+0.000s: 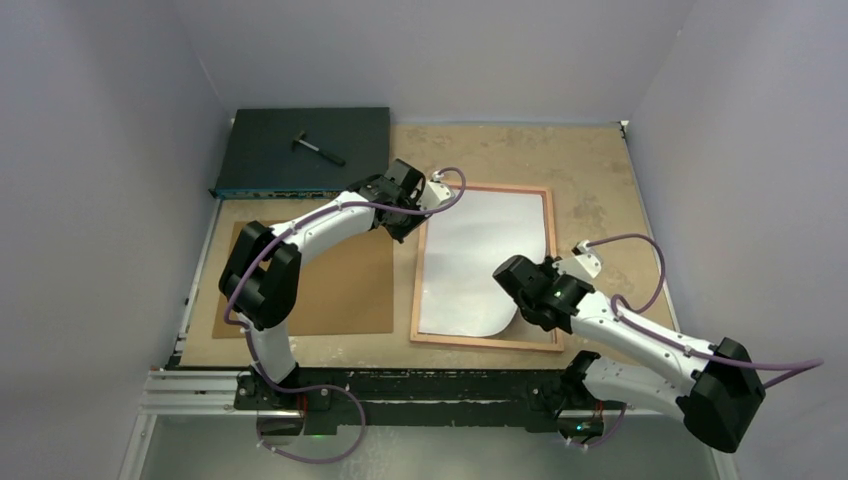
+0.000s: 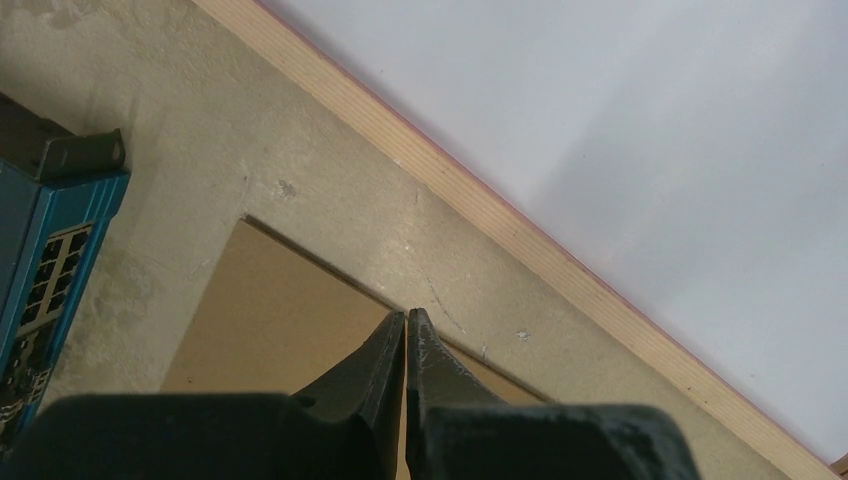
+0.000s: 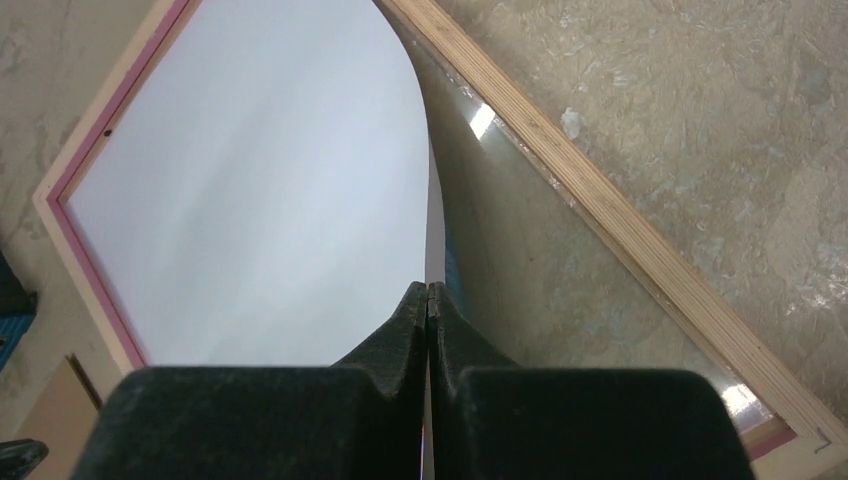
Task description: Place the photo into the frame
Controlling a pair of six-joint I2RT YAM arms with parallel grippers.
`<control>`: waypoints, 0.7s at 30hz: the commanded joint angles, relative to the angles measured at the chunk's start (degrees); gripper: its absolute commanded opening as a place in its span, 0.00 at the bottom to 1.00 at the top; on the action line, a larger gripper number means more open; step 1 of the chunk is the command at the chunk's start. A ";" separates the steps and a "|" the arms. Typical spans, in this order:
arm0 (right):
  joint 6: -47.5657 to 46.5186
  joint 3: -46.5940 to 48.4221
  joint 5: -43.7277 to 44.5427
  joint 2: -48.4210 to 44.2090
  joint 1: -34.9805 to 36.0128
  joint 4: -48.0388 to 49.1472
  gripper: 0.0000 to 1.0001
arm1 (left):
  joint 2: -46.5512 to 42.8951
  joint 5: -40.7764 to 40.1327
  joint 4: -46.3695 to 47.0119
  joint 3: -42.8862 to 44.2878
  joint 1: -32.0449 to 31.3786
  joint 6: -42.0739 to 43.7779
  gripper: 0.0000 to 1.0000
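The frame (image 1: 486, 342) lies back up on the table right of centre, its tan-pink border (image 3: 620, 220) around a clear pane (image 3: 520, 260). The photo (image 1: 480, 260) rests in it white side up. Its right edge curls up off the pane, showing a sliver of blue underside. My right gripper (image 3: 428, 288) is shut on that lifted edge, over the frame's lower right part (image 1: 505, 275). My left gripper (image 2: 406, 315) is shut on nothing. It hovers over the bare table just left of the frame's upper left side (image 1: 408, 230), above the backing board's corner.
A flat brown backing board (image 1: 330, 285) lies left of the frame. A dark electronics box (image 1: 305, 150) sits at the back left with a small hammer-like tool (image 1: 318, 148) on top. Pale walls close in the table on three sides.
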 commanded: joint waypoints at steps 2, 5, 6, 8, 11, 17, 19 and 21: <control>-3.83 0.42 2.19 1.09 -1.08 3.40 0.03 | -2.94 -0.46 -0.23 -0.04 0.49 -0.55 0.02; -5.13 -0.12 1.78 1.66 -2.34 4.30 0.07 | -3.03 -0.44 -0.27 -0.06 0.46 -0.69 0.02; -5.85 -0.07 1.44 1.97 -2.84 4.64 0.11 | -3.07 -0.42 -0.31 -0.04 0.46 -0.65 0.02; -7.31 0.16 0.64 2.74 -3.89 4.89 0.27 | -3.19 -0.49 -0.40 -0.16 0.49 -0.71 0.02; -7.41 1.46 -0.87 4.33 -4.83 2.86 0.65 | -3.29 -0.29 -0.80 0.04 0.49 -0.59 0.02; -10.08 2.88 -4.58 4.10 -4.86 3.25 0.99 | -4.02 0.01 -1.45 -0.45 0.55 -0.14 0.03; -10.63 4.02 -5.18 4.20 -4.88 2.45 0.99 | -4.33 0.11 -1.74 -0.76 0.67 0.18 0.03; -10.75 5.54 -5.17 4.24 -4.87 0.43 0.99 | -4.56 0.06 -1.94 -1.10 0.68 0.35 0.03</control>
